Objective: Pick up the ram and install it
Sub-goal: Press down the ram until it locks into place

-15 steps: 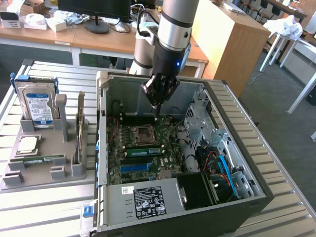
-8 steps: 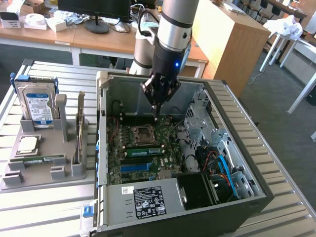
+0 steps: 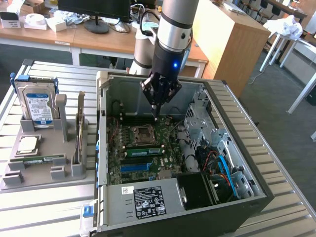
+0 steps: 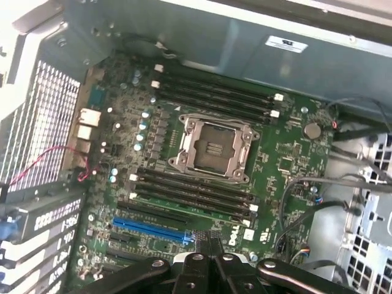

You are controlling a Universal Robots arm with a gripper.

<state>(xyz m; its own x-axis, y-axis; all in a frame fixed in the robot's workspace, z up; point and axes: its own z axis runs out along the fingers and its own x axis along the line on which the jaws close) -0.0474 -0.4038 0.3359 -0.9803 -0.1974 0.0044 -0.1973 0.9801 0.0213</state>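
The ram (image 3: 143,150), a long green stick with a pale label, stands on edge in a slot of the motherboard (image 3: 129,174), just in front of the empty processor socket (image 3: 144,133). In the wrist view it reads as a thin green edge (image 4: 190,208) among the black slots. My gripper (image 3: 156,116) hangs shut with nothing in it, above the board beyond the socket and apart from the ram. Its dark fingertips (image 4: 211,248) meet over the board near the black slots beyond the socket.
The open computer case (image 3: 101,128) has metal walls all round, with drive cages and cables (image 3: 222,163) at the exterior view's right. On the exterior view's left, a grey holder (image 3: 39,173) carries a hard drive (image 3: 37,106), a square processor (image 3: 27,144) and a flat green strip (image 3: 42,159).
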